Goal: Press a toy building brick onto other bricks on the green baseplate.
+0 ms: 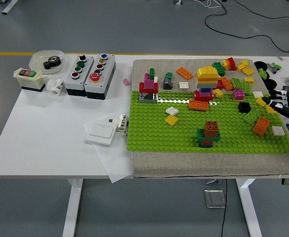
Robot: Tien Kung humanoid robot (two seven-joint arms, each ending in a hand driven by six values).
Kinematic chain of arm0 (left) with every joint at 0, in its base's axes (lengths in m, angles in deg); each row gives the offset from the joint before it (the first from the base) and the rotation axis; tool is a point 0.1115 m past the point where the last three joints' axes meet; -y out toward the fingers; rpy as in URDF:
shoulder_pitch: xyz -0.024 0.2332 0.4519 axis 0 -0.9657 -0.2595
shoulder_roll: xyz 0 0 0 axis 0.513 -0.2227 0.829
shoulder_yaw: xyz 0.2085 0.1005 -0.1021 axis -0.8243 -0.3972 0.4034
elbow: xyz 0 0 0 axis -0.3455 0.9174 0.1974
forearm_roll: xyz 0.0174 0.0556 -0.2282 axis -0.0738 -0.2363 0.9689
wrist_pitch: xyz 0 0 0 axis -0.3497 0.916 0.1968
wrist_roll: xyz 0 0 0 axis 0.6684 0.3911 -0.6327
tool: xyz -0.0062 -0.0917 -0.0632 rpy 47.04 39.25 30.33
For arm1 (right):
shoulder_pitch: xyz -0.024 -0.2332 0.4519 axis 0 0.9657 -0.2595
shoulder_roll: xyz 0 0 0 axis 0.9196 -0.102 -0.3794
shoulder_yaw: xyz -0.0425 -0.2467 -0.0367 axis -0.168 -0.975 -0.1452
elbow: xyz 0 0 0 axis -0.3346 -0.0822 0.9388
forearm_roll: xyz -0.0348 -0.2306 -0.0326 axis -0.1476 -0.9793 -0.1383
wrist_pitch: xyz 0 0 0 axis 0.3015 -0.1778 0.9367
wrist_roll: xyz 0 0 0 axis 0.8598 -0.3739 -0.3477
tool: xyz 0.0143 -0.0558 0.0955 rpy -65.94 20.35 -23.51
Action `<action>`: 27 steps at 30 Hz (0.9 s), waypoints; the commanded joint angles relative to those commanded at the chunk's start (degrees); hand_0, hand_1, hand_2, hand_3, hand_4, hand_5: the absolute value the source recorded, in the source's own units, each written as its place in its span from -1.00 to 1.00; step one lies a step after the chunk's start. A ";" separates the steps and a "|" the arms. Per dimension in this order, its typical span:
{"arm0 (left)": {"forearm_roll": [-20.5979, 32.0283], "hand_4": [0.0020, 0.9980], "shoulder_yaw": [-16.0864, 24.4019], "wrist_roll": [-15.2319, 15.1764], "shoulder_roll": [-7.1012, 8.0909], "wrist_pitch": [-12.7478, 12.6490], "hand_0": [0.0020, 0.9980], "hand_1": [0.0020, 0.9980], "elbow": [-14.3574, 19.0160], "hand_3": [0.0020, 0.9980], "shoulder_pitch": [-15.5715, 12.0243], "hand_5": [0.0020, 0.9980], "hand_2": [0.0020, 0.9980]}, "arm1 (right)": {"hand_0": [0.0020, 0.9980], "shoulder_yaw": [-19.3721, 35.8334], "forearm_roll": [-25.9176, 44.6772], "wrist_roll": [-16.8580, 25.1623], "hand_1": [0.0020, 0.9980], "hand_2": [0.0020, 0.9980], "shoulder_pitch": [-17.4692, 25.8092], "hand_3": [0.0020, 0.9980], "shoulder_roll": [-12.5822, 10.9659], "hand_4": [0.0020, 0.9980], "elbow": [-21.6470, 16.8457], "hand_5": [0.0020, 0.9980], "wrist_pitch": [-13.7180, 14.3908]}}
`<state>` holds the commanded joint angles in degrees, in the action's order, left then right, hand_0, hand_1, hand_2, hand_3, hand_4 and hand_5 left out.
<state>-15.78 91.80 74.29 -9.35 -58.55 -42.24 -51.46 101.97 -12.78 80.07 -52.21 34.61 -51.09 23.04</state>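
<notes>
I see the right hand (pixel 281 104) at the baseplate's (pixel 218 140) right edge, fingers (pixel 268 100) loosely spread, empty. An orange brick (pixel 261 126) lies tilted just beside it.

Two grey push-button boxes (pixel 89 71), a white bowl (pixel 48 59) with a gear (pixel 51 62), a white wall switch (pixel 101 132).

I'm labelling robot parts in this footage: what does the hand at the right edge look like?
Only the right hand shows, at the picture's right edge: slim black fingers with a white part at the edge of the frame. No cables or markings can be made out at this size. The left arm is out of view.
</notes>
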 joint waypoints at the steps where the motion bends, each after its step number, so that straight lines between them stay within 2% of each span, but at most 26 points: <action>1: 0.03 0.55 -0.01 -0.01 -0.01 0.01 -0.11 0.13 -0.01 0.48 -0.01 0.63 0.42 | 0.43 0.08 2.61 -0.07 0.44 0.54 -0.02 0.56 0.01 0.98 0.06 0.46 -0.20; 5: 0.18 0.55 -0.05 -0.04 -0.06 -0.03 -0.11 0.13 -0.03 0.48 -0.09 0.63 0.42 | 0.45 0.14 12.22 -0.36 0.47 0.55 -0.02 0.57 0.06 0.99 0.18 0.51 -1.04; 8: 0.28 0.55 -0.09 -0.07 -0.08 -0.05 -0.11 0.13 -0.03 0.48 -0.19 0.63 0.42 | 0.45 0.07 16.47 -0.53 0.47 0.55 0.08 0.57 0.13 0.99 0.31 0.51 -1.81; 27: 0.23 0.54 -0.17 -0.16 -0.20 -0.28 -0.11 0.13 0.12 0.48 -0.25 0.63 0.42 | 0.50 -0.31 17.53 -0.26 0.48 0.58 0.35 0.59 0.01 1.00 0.63 0.63 -3.41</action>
<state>-15.55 91.63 74.13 -9.55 -58.83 -42.12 -51.71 101.66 4.75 79.81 -51.86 34.63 -50.46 19.63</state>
